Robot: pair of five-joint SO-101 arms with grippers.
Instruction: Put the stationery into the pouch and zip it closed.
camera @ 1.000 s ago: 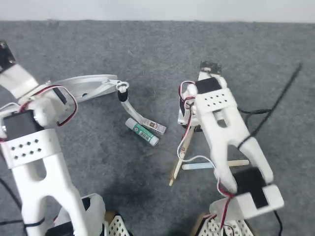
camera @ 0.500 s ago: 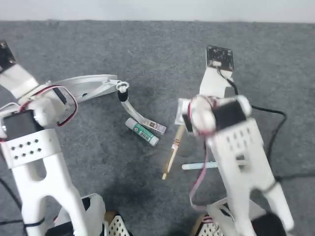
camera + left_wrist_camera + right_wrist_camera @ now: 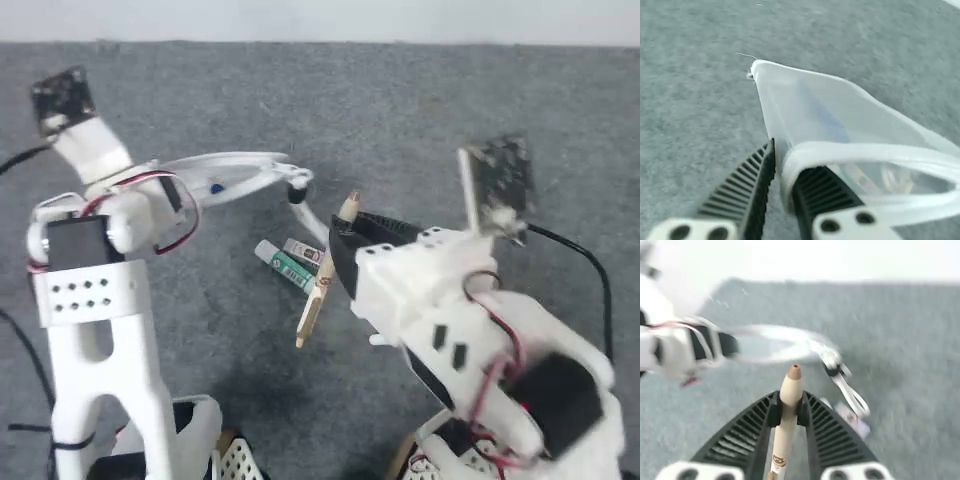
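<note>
The left tool [image 3: 785,167] is clamped on the translucent white plastic pouch's [image 3: 840,115] rim, holding its mouth up over the grey counter's [image 3: 480,100] middle, seemingly so the right tool [image 3: 788,407], pinched on the tan wooden pencil [image 3: 790,385], can slide it in.

No lettering can be read anywhere. The wooden pencil [image 3: 786,405] carries a small reddish-brown stamp [image 3: 778,460] low on its shaft, too blurred to make out. On the bench [image 3: 200,100], just left of the pencil, lie a green-labelled white tube [image 3: 288,268] and, touching its far side, a small white stick [image 3: 305,251] with dark and reddish marks. The print on both is too small to tell.
</note>
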